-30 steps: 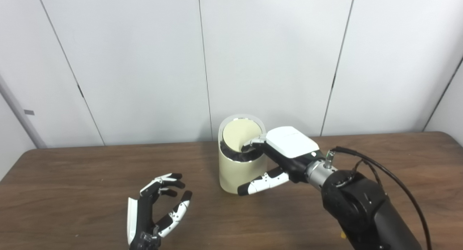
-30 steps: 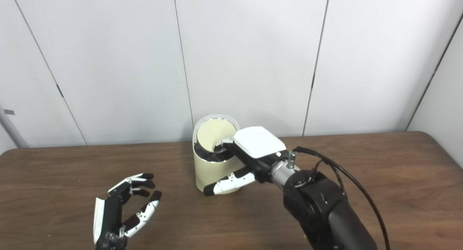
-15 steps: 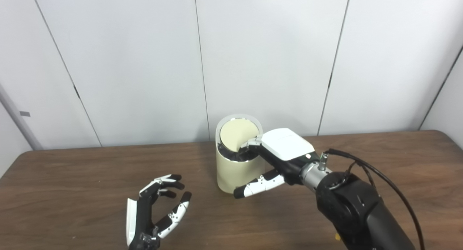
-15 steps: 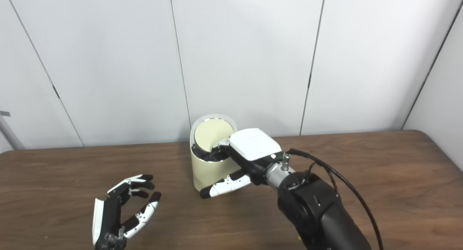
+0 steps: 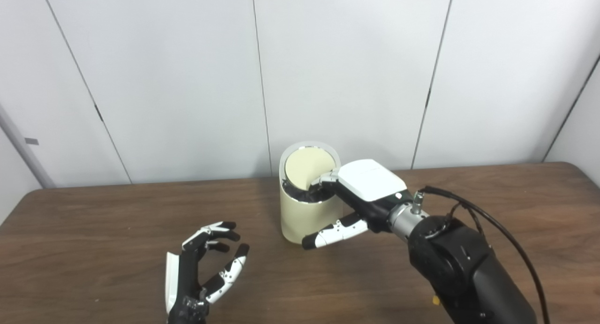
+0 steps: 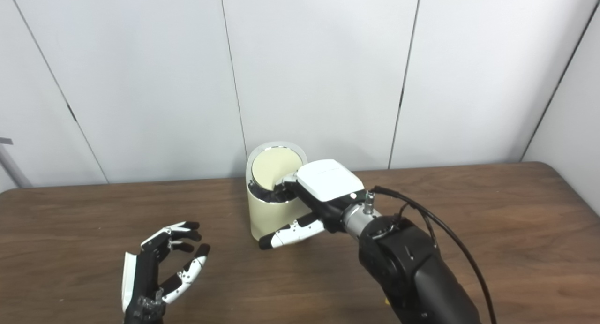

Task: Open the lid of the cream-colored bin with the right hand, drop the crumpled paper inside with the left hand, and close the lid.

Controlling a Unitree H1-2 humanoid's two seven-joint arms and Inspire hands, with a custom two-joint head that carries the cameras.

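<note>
The cream-colored bin (image 5: 295, 218) stands at the back middle of the brown table. Its round lid (image 5: 305, 167) is tilted inward, leaving a dark gap along the front of the mouth. My right hand (image 5: 365, 188) reaches in from the right. Its fingers (image 5: 326, 179) hook over the rim into that gap, against the lid. The thumb (image 5: 330, 234) points left outside the bin's front wall, apart from the fingers. My left hand (image 5: 201, 267) hovers above the table's front left, fingers spread and curled, holding nothing. No crumpled paper shows in either view.
The brown table (image 5: 93, 230) runs across the picture, with its right corner (image 6: 548, 174) rounded. A white panelled wall (image 5: 187, 80) stands close behind the bin. A black cable (image 5: 492, 225) loops off my right wrist.
The camera has shifted a little. The dark gap under the lid looks slightly narrower than a second ago. Both hands keep their places.
</note>
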